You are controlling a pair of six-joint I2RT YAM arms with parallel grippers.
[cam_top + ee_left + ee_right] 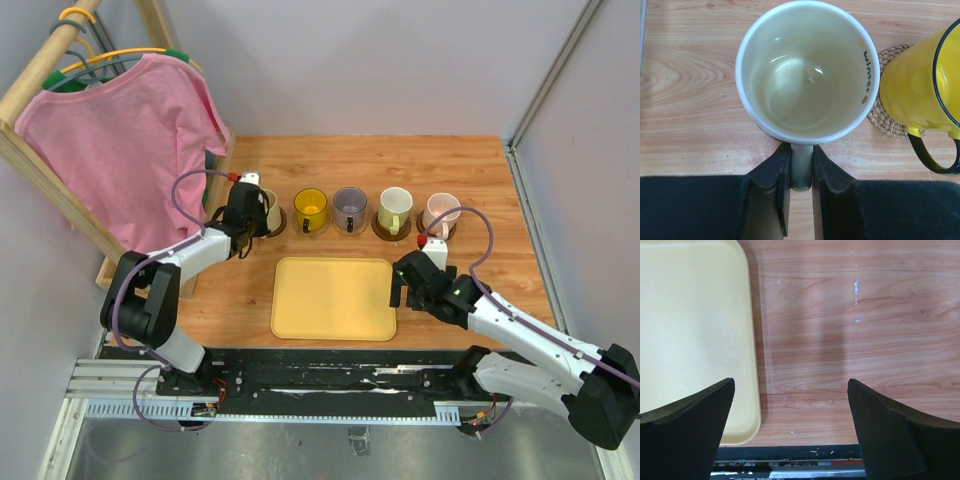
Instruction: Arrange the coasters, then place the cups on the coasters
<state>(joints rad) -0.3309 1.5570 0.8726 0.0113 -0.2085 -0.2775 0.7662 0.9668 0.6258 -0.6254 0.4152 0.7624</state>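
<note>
Grey partition walls enclose a wooden desk (pixel 470 165); a wooden rack (pixel 40 165) with a pink shirt (pixel 125 140) occupies the upper left of the top view.

Findings: five cups stand in a row across the middle of the frame. From left they are the cream cup (pixel 268 208), yellow cup (pixel 311 208), purple-grey cup (pixel 349 208), white cup (pixel 395 208) and pink cup (pixel 441 212). A coaster edge shows beneath each. A dark coaster (pixel 281 224) shows at the cream cup's right side. A yellow tray (pixel 333 298) lies bare below the row.

Left gripper (pixel 801 155): narrow, clamped on the handle (pixel 801 172) of the cream cup (pixel 805 75). Whether the cup base is fully seated cannot be told.

Right gripper (pixel 791 385): jaws wide, holding nothing, hanging over bare desk just right of the tray's edge.

Assessment: the task appears to be at its last placement, the leftmost cup on its coaster. The next move calls for confirming the cup is down, opening the jaws off the handle and backing out toward the lower frame without dragging the cup.

Clearances: the yellow cup (pixel 920 85) on its woven coaster (pixel 885 120) sits just beside the cream cup on the right. The rack stands near on the left. Open desk lies below the row, giving the better way out.
</note>
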